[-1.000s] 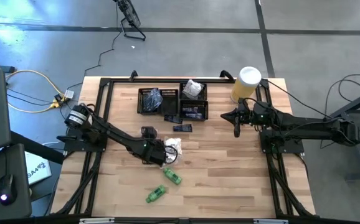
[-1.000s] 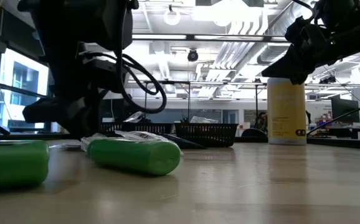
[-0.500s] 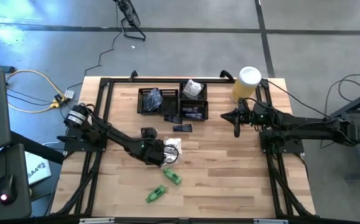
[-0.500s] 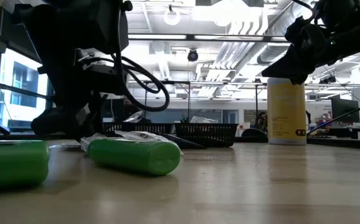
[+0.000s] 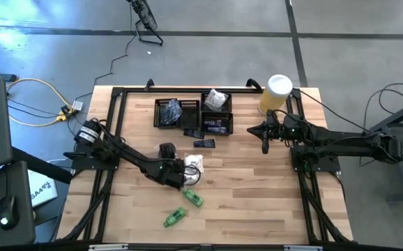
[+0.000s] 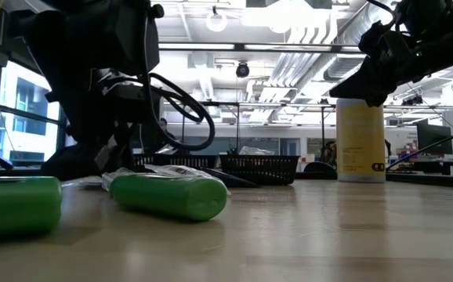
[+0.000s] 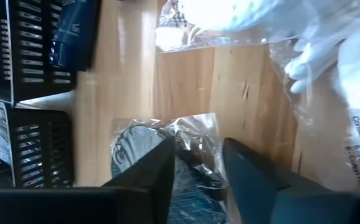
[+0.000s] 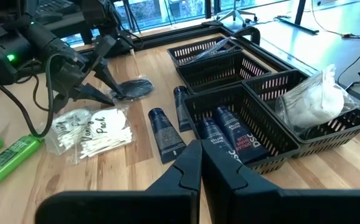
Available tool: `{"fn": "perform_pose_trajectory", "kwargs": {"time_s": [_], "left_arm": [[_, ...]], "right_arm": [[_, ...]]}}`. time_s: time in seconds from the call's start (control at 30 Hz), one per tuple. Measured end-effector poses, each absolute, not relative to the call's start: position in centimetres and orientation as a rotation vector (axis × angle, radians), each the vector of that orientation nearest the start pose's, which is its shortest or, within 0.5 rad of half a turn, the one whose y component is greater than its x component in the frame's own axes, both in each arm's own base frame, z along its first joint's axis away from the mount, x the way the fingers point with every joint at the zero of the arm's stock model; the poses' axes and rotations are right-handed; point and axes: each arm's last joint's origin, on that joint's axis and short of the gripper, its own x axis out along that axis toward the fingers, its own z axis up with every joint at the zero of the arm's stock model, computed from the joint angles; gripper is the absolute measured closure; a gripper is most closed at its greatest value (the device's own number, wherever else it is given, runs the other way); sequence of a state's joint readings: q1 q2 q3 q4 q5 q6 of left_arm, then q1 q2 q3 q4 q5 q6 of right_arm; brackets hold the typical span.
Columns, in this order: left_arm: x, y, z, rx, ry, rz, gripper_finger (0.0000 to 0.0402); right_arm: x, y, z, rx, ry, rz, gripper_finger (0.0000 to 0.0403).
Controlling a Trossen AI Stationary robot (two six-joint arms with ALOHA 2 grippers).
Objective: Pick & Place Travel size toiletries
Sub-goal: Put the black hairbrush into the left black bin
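A round black piece in a clear crinkly bag [image 7: 136,152] [image 5: 166,149] lies flat on the table, left of centre. My left gripper [image 7: 197,146] [image 8: 114,92] slants down at the bag's near side, open, one finger on either side of a ridge of the plastic. Beside it lies a white packet of cotton swabs [image 5: 193,167] [image 8: 96,134]. Two green tubes [image 5: 193,199] [image 5: 175,217] lie nearer the front edge. Two navy tubes [image 8: 166,134] [image 8: 181,106] lie loose by the trays. My right gripper [image 5: 265,145] hangs shut above the table's right part, holding nothing. My left gripper's fingertips [image 7: 167,149] stand at the crinkled plastic [image 7: 195,155] beside the round black piece, slanting down from the near side. The bag lies flat on the table. I cannot tell whether the fingers touch it.
Black mesh trays [image 5: 170,111] [image 5: 217,111] stand at the far middle, holding navy tubes [image 8: 230,140] and a white bag [image 8: 317,99]. A tall yellow cylinder with a white lid [image 5: 277,94] stands at the far right. Bare wood lies toward the near right.
My left gripper has sunk toward the table at the bagged black piece and tipped a little further downward. The bag and the other items lie where they were.
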State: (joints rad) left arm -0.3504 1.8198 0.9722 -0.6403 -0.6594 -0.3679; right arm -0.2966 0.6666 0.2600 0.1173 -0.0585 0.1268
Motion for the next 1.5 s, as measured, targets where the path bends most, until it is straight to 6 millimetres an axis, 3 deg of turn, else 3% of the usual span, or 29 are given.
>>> {"fn": "perform_pose_trajectory", "kwargs": {"time_s": [0.33, 0.73, 1.5], "left_arm": [[28.8, -8.9, 12.4, 0.384, 1.216, 0.455, 0.0395], [29.2, -8.9, 13.0, 0.341, 1.213, 0.484, 0.0401], [30.8, -9.3, 20.7, 0.447, 1.300, 0.591, 0.0401]], "right_arm": [[14.8, -4.3, 19.7, 0.176, 0.269, -0.254, 0.0401], [14.8, -4.3, 19.7, 0.176, 0.269, -0.254, 0.0401], [14.8, -4.3, 19.7, 0.177, 0.271, -0.254, 0.0401]]}}
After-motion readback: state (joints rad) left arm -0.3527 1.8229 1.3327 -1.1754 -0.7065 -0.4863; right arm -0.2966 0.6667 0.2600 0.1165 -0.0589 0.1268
